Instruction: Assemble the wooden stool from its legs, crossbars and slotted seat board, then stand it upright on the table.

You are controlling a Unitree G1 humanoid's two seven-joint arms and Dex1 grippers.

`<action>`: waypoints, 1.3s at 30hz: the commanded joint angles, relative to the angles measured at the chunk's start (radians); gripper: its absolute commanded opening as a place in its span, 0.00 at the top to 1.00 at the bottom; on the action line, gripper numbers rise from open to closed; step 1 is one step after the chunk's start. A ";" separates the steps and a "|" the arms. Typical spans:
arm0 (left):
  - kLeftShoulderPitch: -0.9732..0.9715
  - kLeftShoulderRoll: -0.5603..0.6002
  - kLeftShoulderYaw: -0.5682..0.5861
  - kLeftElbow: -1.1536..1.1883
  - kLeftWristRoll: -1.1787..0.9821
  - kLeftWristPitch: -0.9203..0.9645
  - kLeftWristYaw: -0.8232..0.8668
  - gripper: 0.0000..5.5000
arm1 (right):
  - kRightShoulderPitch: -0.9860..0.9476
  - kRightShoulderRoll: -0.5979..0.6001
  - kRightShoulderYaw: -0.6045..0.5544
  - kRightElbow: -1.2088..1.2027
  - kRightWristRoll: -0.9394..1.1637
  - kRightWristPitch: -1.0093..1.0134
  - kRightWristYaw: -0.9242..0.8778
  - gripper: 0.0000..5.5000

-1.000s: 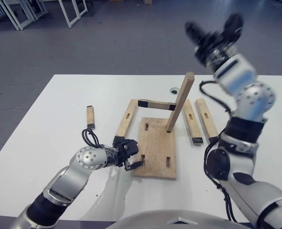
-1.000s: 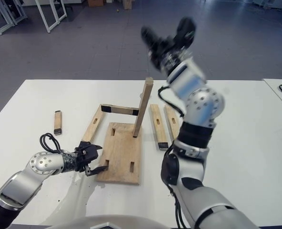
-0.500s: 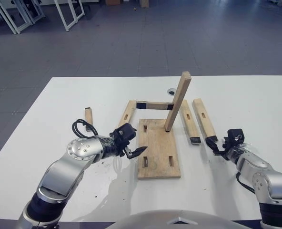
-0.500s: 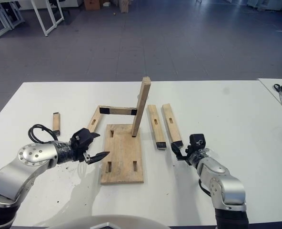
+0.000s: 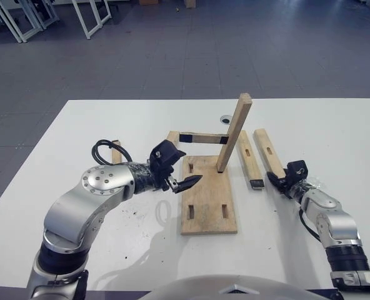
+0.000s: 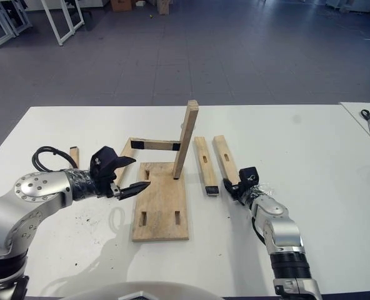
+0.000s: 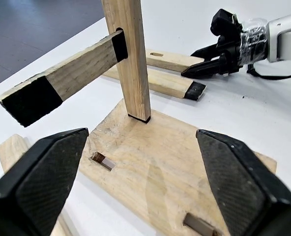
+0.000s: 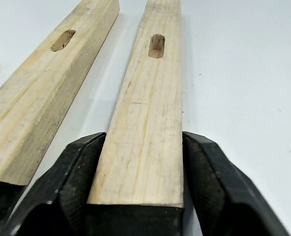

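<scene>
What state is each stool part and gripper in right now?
Seat board: flat on the table, one leg slotted in.
Upright leg: standing in the board's slot.
Crossbar: plugged into the upright leg, other end free.
Far-right leg: lying flat, near end gripped.
Left gripper: open, empty, over the board.
Right gripper: shut on the far-right leg.

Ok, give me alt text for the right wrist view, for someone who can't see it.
The right gripper grips the near end of a loose wooden leg lying flat on the white table, one black finger against each side. The leg has a small slot farther along, and a second slotted leg lies just beside it.
</scene>
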 commanded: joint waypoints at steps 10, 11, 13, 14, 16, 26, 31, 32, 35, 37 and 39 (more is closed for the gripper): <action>-0.128 -0.274 0.465 0.318 -0.851 0.173 0.081 0.26 | -0.404 0.018 -0.408 -0.410 0.784 0.353 -0.020 0.63; -0.148 -0.269 0.466 0.389 -0.938 0.175 0.096 0.26 | -0.364 0.024 -0.385 -0.441 0.936 0.418 0.024 0.63; -0.176 -0.263 0.447 0.478 -1.054 0.168 0.127 0.26 | -0.301 0.017 -0.321 -0.484 1.110 0.501 0.069 0.63; -0.182 -0.258 0.429 0.497 -1.095 0.163 0.141 0.26 | -0.285 0.010 -0.289 -0.501 1.160 0.527 0.081 0.63; -0.186 -0.246 0.396 0.516 -1.161 0.147 0.176 0.26 | -0.278 -0.008 -0.237 -0.523 1.238 0.560 0.087 0.63; -0.195 -0.149 0.297 0.539 -1.378 0.025 0.269 0.29 | -0.208 -0.058 -0.052 -0.576 1.284 0.584 0.108 0.63; -0.157 -0.060 0.271 0.537 -1.500 0.025 0.233 0.43 | -0.200 -0.091 -0.022 -0.573 1.262 0.574 0.131 0.63; -0.155 -0.051 0.268 0.538 -1.502 0.025 0.222 0.46 | -0.202 -0.098 -0.019 -0.570 1.261 0.571 0.136 0.63; -0.149 -0.039 0.257 0.537 -1.504 0.009 0.204 0.52 | -0.212 -0.119 -0.010 -0.566 1.256 0.568 0.156 0.63; -0.137 -0.037 0.246 0.535 -1.504 0.000 0.200 0.53 | -0.216 -0.123 -0.005 -0.563 1.247 0.559 0.152 0.63; -0.127 -0.034 0.241 0.533 -1.503 -0.006 0.201 0.53 | -0.216 -0.127 -0.011 -0.547 1.308 0.558 0.133 0.63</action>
